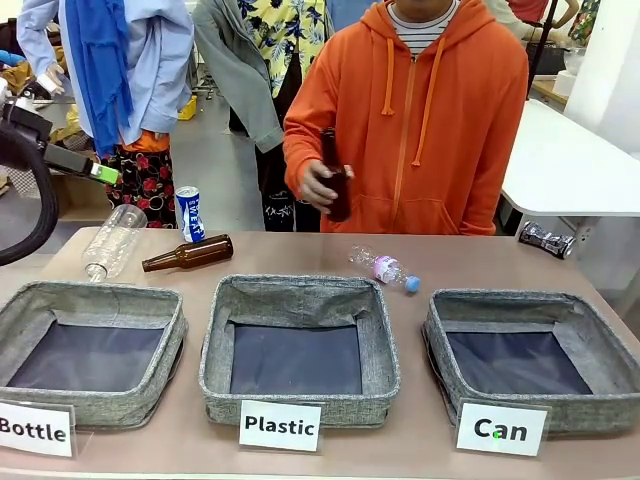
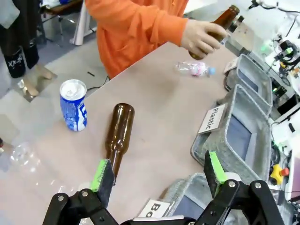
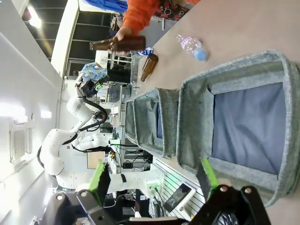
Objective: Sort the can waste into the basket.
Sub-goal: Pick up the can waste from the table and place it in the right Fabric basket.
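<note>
Left wrist view: our left gripper (image 2: 158, 171), jaws wide and empty, overlooks the blue can (image 2: 73, 111). We judge reaching it comes next.

I'm seeing the blue-and-white can (image 1: 190, 213) standing upright, dented, at the table's (image 1: 290, 262) far left edge. The dark can (image 1: 547, 239) is lying at the far right corner. The grey basket (image 1: 520, 300) signed "Can" is sitting front right.

A lying bottle (image 2: 119, 133) blocks the left gripper (image 2: 157, 176) just ahead. The can (image 2: 73, 111) beyond it stands clear, with bare table (image 2: 168, 108) ahead-right.
</note>
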### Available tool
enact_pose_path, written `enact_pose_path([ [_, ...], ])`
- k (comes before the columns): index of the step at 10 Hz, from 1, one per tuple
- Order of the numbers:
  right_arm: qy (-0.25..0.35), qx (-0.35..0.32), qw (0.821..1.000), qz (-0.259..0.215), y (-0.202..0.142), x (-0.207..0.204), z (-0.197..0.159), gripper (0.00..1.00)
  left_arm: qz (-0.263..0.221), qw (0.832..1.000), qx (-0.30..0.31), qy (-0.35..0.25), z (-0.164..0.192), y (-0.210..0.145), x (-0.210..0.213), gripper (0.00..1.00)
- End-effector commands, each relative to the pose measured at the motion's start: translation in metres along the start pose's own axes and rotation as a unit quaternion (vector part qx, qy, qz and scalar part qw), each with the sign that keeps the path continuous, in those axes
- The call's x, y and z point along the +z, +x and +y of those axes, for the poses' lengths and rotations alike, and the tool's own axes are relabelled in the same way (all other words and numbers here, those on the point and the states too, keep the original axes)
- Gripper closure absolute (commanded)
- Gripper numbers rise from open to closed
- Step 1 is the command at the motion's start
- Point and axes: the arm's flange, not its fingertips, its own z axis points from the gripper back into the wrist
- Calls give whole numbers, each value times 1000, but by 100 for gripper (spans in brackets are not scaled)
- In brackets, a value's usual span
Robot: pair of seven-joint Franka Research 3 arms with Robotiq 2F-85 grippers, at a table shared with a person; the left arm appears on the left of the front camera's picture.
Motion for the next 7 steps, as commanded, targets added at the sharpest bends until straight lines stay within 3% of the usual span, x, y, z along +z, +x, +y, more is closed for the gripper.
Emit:
enact_pose_path([
  [1,10,14,1000,-5,3,0,0,0,-3,1000,-2,-2,18,8,-9,0],
  [2,10,14,1000,-5,3,0,0,0,-10,997,-59,-44,38,21,-15,0],
  [3,10,14,1000,-5,3,0,0,0,21,993,-55,-105,64,25,-5,0],
  [5,10,14,1000,-5,3,0,0,0,6,990,-56,-128,95,3,92,0],
  [7,10,14,1000,-5,3,0,0,0,-30,984,-96,-146,96,-65,208,0],
])
